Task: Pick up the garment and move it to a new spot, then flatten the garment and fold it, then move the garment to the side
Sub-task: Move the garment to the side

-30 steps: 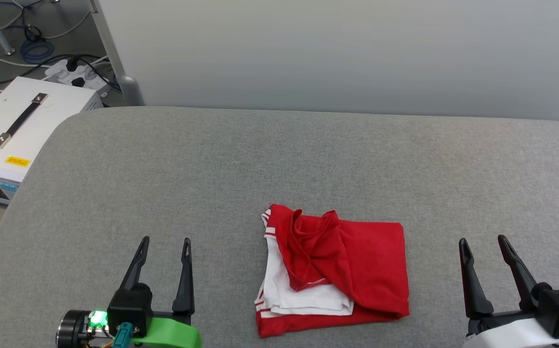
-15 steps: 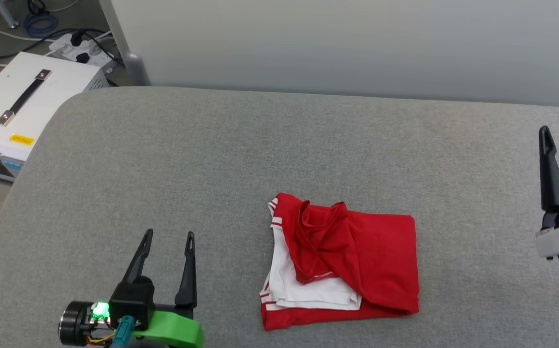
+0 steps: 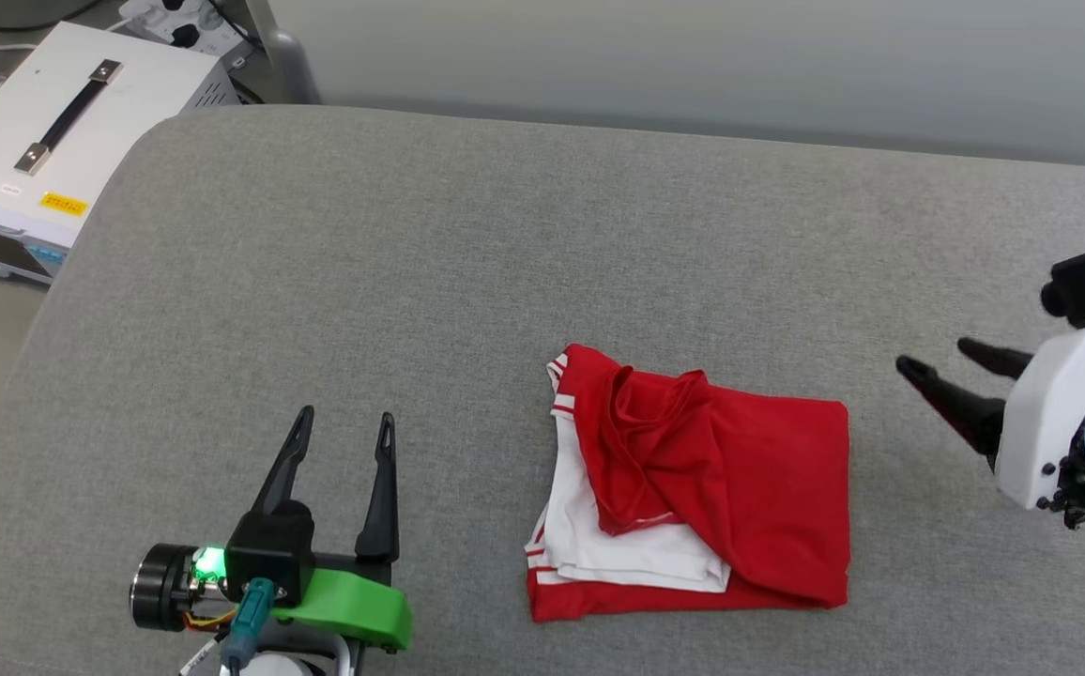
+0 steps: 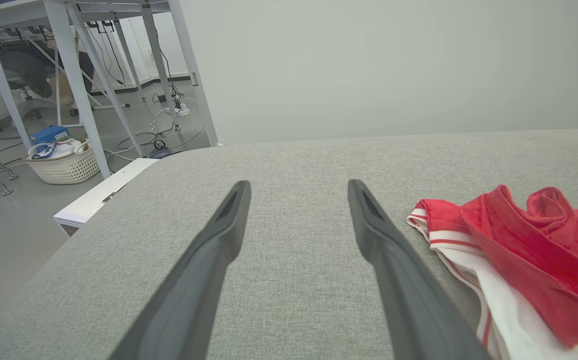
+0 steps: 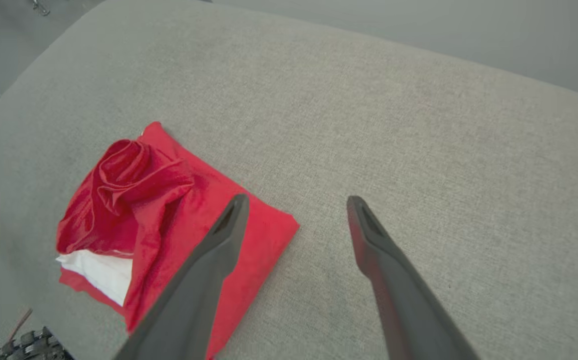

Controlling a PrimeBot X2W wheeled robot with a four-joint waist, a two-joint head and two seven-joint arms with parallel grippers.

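Observation:
The garment (image 3: 721,479) lies loosely folded and rumpled on the grey padded table (image 3: 467,263), red with a white sleeve layer and striped trim showing at its left side; no lettering shows. It also appears at the right of the left wrist view (image 4: 519,250) and left of centre in the right wrist view (image 5: 169,220). My left gripper (image 3: 343,421) hovers open near the table's front, to the garment's left, empty. My right gripper (image 3: 937,357) hovers open to the garment's right, fingers pointing left toward it, empty.
A white box with a black handle (image 3: 54,141) stands on the floor off the table's left corner. A pale wall (image 3: 693,56) runs behind the table. In the left wrist view, white table legs (image 4: 79,90), cables and a basket (image 4: 64,162) sit on the floor.
The head camera has tilted and shifted. My right gripper moved across the table and turned so its fingers point left toward the garment. The left gripper and garment stay put.

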